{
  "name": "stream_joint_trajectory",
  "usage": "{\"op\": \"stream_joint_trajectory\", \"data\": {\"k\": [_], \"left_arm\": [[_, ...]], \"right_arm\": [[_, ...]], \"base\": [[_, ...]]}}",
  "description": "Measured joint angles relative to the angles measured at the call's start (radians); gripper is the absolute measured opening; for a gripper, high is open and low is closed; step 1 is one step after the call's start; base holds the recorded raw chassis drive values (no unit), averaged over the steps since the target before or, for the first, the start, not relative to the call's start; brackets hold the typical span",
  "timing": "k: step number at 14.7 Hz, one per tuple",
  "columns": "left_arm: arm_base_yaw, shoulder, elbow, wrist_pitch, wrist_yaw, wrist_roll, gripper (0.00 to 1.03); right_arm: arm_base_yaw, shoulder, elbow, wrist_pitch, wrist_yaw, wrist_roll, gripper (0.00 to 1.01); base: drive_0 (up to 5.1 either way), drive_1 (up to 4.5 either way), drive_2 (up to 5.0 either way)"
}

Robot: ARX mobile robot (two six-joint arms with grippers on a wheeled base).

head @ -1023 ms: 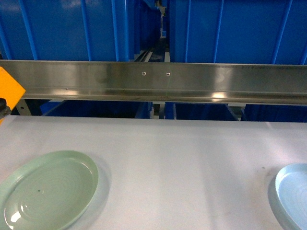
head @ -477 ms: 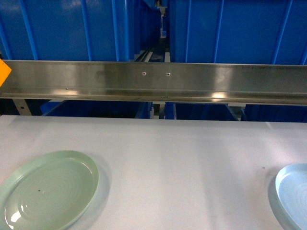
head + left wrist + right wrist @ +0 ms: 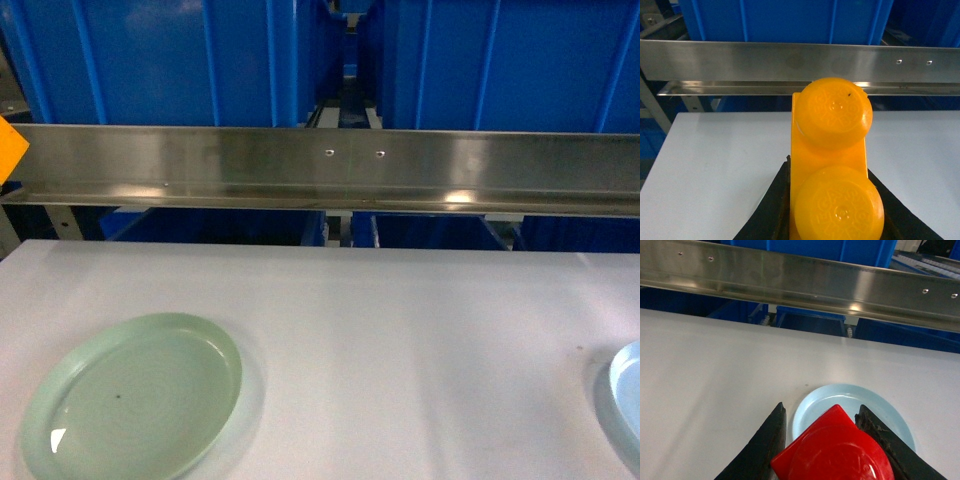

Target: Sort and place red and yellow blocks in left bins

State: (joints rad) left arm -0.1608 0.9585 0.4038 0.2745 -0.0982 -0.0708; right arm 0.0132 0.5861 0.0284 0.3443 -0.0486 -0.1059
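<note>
Yellow brick (image 3: 832, 165): orange-yellow, glossy, two big round studs facing the L wrist cam. Sits between the black jaws of the left gripper (image 3: 835, 210), which pinch it on its flat sides low down; upper stud end sticks out free toward the steel rail (image 3: 740, 60). In head view only a small orange corner (image 3: 10, 148) shows at far left edge, level w/ the rail, so it's held up off the white table (image 3: 400, 330), not resting on it.

Red block (image 3: 832, 450): smaller, rounded top, also glossy. Right gripper (image 3: 825, 440) is clamped on it, one black finger each side, touching. Hangs above the pale blue plate (image 3: 880, 405); whether clear of the plate or resting, can't tell.

Handling, my read: both look like hard hollow plastic, so light, stiff, not fragile. Slick surface is the risk: smooth faces vs. finger pads could slip or pivot if swung fast. Flat side walls are the right place to hold; studs are rounded, poor purchase. Yellow one is gripped near one end, so long free end may lever.

Outward: blue tubs (image 3: 170, 60), ribbed, stand behind and above the rail; more blue below it. Pale green plate (image 3: 135, 400) near-left on the table, nothing on it.
</note>
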Motion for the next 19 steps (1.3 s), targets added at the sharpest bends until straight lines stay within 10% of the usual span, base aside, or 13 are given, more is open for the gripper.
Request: {"op": "stream_joint_trajectory", "data": {"k": [19], "left_arm": [[0.002,0.0,0.0,-0.001,-0.003,0.0,0.26]], "right_arm": [[0.0,0.0,0.0,-0.001,0.0,0.0,0.36]], "base": [[-4.6,0.66,4.0]]}}
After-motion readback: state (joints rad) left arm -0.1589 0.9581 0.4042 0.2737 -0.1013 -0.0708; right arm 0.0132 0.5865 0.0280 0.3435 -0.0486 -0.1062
